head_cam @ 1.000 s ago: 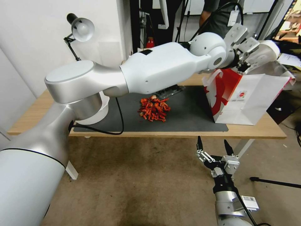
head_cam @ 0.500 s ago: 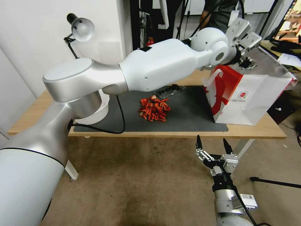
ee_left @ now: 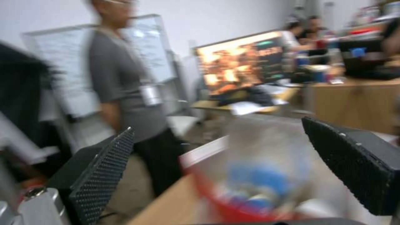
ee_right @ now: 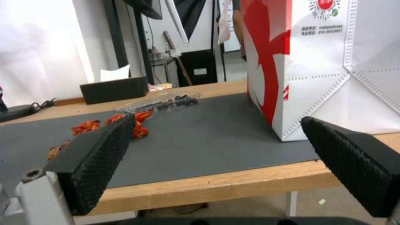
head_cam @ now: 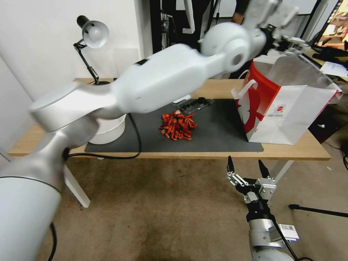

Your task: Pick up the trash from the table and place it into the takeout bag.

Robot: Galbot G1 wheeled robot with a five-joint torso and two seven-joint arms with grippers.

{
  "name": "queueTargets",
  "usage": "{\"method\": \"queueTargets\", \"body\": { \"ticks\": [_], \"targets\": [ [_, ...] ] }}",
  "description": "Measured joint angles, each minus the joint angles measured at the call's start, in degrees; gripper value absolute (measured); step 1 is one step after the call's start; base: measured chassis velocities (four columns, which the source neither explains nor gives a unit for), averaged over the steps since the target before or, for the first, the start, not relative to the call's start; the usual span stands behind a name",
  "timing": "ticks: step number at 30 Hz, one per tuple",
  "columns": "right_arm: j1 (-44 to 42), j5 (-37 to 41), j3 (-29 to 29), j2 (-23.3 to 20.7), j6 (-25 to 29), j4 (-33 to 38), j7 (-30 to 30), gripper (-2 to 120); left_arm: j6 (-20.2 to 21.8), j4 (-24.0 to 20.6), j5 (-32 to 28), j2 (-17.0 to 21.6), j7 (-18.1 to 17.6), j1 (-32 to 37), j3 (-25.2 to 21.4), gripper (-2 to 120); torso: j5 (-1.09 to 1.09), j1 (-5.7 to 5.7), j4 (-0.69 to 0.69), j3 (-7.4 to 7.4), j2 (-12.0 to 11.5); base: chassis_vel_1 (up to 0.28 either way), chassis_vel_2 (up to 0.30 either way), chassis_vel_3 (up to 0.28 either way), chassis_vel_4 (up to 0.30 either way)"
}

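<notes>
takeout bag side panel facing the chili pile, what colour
Red with a white swirl, on the takeout bag; clearest in the right wrist view.

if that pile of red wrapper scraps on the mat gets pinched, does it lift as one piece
Probably not: the pile of red crinkled scraps looks like many loose pieces, so most would likely spill back onto the dark grey mat. They seem thin and light, so a push would likely scatter them.

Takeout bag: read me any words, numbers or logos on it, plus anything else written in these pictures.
takeout bag: two tiny printed lines under a round red logo; the lower one seems to begin "010-", the rest is too small to read.
sticker on the right arm: barcode-like label, too small to read.
Nothing else is readable.
</notes>
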Motion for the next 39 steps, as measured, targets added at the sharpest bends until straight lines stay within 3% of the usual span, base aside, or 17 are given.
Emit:
{"method": "queueTargets", "body": {
  "ticks": [3,4,6,7,8,10,11,12,13,14,17,22,23,27,32,36,39],
  "targets": [
    [1.76,1.38,-0.22,-0.97,-0.85,-0.76,0.30,100,-4.79,-7.72,5.24,9.04,-2.35,9.43,-3.21,100,-0.02,0.01,0.03,0.00,0.00,0.000,0.000,0.000,0.000],
    [1.76,1.38,-0.22,-0.97,-0.85,-0.76,0.30,100,-4.79,-7.72,5.24,9.04,-2.35,9.43,-3.21,100,-0.02,0.01,0.03,0.00,0.00,0.000,0.000,0.000,0.000],
    [2.61,2.10,-0.37,-1.43,-1.25,-1.16,0.46,100,-8.70,-10.99,9.30,12.98,-2.22,14.34,-5.37,100,-0.02,0.01,0.01,0.01,0.00,0.000,0.000,0.000,0.000],
    [2.93,2.48,-0.42,-1.73,-1.44,-1.21,0.53,100,-11.78,-14.51,13.12,16.91,-1.61,20.16,-8.43,100,0.01,0.00,-0.01,0.00,0.00,0.000,0.000,0.000,0.000],
    [2.93,2.48,-0.42,-1.73,-1.44,-1.21,0.53,100,-11.78,-14.51,13.12,16.91,-1.61,20.16,-8.43,100,0.01,0.00,-0.01,0.00,0.00,0.000,0.000,0.000,0.000],
    [2.89,2.74,-0.42,-2.18,-1.59,-1.14,0.65,100,-13.29,-19.31,16.10,22.69,-1.39,28.50,-13.66,100,-0.02,0.01,0.00,0.00,0.00,0.000,0.000,0.000,0.000],
    [2.89,2.74,-0.42,-2.18,-1.59,-1.14,0.65,100,-13.29,-19.31,16.10,22.69,-1.39,28.50,-13.66,100,-0.02,0.01,0.00,0.00,0.00,0.000,0.000,0.000,0.000],
    [2.63,2.73,-0.42,-2.41,-1.61,-0.84,0.66,100,-13.90,-22.07,18.19,25.76,-1.32,34.25,-17.71,100,0.01,0.00,0.02,-0.01,0.00,0.000,0.000,0.000,0.000],
    [2.63,2.73,-0.42,-2.41,-1.61,-0.84,0.66,100,-13.90,-22.07,18.19,25.76,-1.32,34.25,-17.71,100,0.01,0.00,0.02,-0.01,0.00,0.000,0.000,0.000,0.000],
    [2.26,2.66,-0.47,-2.53,-1.61,-0.51,0.67,100,-14.20,-24.54,21.14,28.26,-1.53,39.92,-22.04,100,-0.03,0.00,0.01,-0.01,0.00,0.000,0.000,0.000,0.000],
    [2.54,2.61,-0.86,-2.65,-1.61,-0.55,0.65,100,-15.34,-26.92,27.20,30.10,-1.97,48.27,-28.43,100,0.02,-0.01,-0.01,-0.01,0.01,0.000,0.000,0.000,0.000],
    [3.99,2.65,-2.01,-3.31,-1.61,-2.04,0.68,100,-17.41,-29.58,34.86,28.25,-1.94,63.90,-41.17,100,0.05,0.00,-0.02,-0.01,0.01,0.000,0.000,0.000,0.000],
    [3.99,2.65,-2.01,-3.31,-1.61,-2.04,0.68,100,-17.41,-29.58,34.86,28.25,-1.94,63.90,-41.17,100,0.05,0.00,-0.02,-0.01,0.01,0.000,0.000,0.000,0.000],
    [5.18,3.38,-2.55,-3.94,-1.68,-2.47,0.69,100,-20.13,-30.12,42.08,25.00,-2.41,76.97,-47.27,100,0.04,0.01,-0.02,0.00,0.01,0.000,0.000,0.000,0.000],
    [6.14,3.90,-2.71,-4.13,-2.02,-2.74,0.98,100,-20.66,-31.26,45.91,21.27,-1.85,87.12,-51.91,100,0.07,0.00,0.01,-0.01,0.01,0.000,0.000,0.000,0.000],
    [6.89,4.78,-2.91,-4.28,-2.06,-3.08,1.06,100,-24.14,-29.88,50.38,14.49,-0.62,97.37,-56.98,100,0.03,0.01,0.00,0.00,0.01,0.000,0.000,0.000,0.000],
    [7.03,5.30,-2.94,-4.40,-2.01,-3.12,0.88,100,-25.64,-29.06,52.68,12.23,-0.70,101.98,-58.60,100,0.03,0.01,0.01,0.00,0.01,0.000,0.000,0.000,0.000]
  ]
}}
